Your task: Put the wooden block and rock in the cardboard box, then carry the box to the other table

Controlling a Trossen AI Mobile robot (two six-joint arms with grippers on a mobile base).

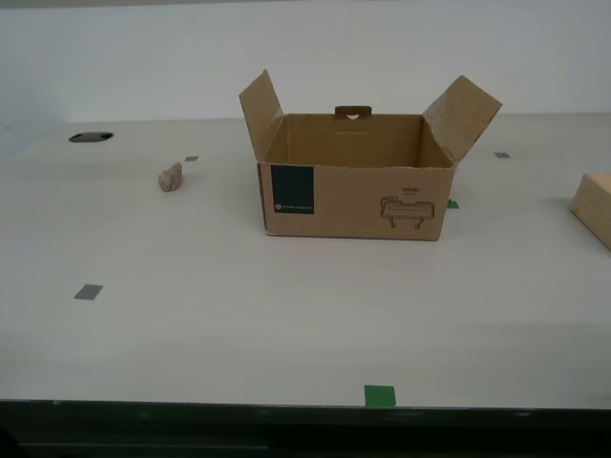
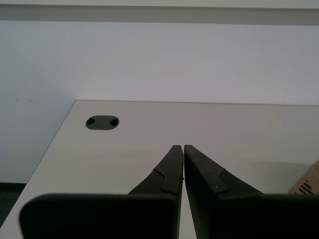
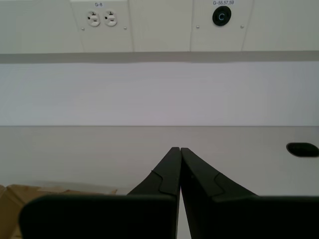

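Note:
The cardboard box (image 1: 355, 200) stands open in the middle of the smooth off-white table (image 1: 239, 324), flaps up, teal label facing the camera. The small lumpy rock (image 1: 170, 176) lies toward the exterior view's left of the box, apart from it. The wooden block (image 1: 594, 208) lies at the exterior view's right edge, partly cut off. My second gripper (image 2: 180, 147) is shut on nothing, above the table, with a corner of the box (image 2: 308, 182) beside it. My first gripper (image 3: 176, 149) is also shut and empty, with a box flap (image 3: 30, 191) below it. No arm shows in the exterior view. The other table is out of view.
A black hole (image 1: 91, 137) sits in the table at the far corner on the exterior view's left, also the hole (image 2: 102, 122) and the hole (image 3: 302, 149). Grey tape (image 1: 88, 292) and green tape (image 1: 379, 395) mark the table. A white wall with outlets (image 3: 102, 19) stands behind.

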